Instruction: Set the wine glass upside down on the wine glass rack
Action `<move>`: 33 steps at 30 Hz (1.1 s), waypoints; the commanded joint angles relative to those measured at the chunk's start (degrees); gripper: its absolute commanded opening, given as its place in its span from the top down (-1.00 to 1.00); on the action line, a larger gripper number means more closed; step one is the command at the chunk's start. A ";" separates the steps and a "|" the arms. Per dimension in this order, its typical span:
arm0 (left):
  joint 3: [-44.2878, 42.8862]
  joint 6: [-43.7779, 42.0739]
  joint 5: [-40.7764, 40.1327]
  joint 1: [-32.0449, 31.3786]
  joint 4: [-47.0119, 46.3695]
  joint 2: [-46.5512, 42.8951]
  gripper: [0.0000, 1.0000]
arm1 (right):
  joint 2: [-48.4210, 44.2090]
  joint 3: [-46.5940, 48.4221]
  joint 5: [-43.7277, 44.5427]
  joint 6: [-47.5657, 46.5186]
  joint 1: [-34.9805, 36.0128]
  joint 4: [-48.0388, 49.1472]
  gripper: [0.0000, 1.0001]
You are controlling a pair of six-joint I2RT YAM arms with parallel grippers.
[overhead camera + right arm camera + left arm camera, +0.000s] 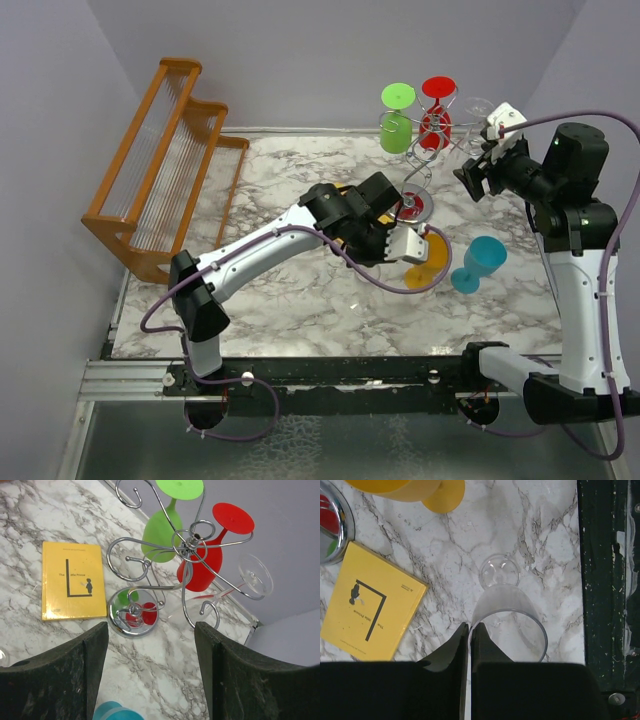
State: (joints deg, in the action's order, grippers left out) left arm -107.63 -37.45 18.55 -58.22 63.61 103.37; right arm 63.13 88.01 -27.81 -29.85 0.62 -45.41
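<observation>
Held by the rim in closed left jaws — wine glass (507,617), upright.

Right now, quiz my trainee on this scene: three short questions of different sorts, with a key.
1. True or false: the right end effector is open.
2. How many glasses hang upside down on the wine glass rack? A) one B) three C) five
3. Fill in: the clear wine glass in the left end effector is held by its ____.
Key: 1 true; 2 B; 3 rim.
</observation>
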 commanded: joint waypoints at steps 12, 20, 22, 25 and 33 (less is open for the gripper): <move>-7.21 4.73 10.61 10.61 2.47 -14.56 1.00 | 6.48 6.32 -8.28 5.25 -0.54 -1.24 -0.45; -13.67 18.65 20.77 26.07 -7.50 -17.60 1.00 | 8.27 7.86 -17.26 13.93 -0.52 3.89 -0.38; -13.51 21.96 20.70 28.80 -11.67 -18.62 1.00 | 8.93 8.02 -18.98 16.67 -0.45 5.84 -0.38; -12.10 27.55 16.45 30.52 -19.97 -19.89 1.00 | 10.30 8.56 -21.64 20.74 -0.36 8.80 -0.38; -15.58 37.74 10.37 31.06 -30.19 -18.88 1.00 | 13.60 9.90 -19.52 33.49 1.81 17.62 -0.28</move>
State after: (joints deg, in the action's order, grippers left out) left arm -120.20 -7.09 31.46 -27.44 42.74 85.19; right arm 75.20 94.83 -47.48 -4.84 0.89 -33.95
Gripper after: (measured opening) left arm 0.032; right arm 0.657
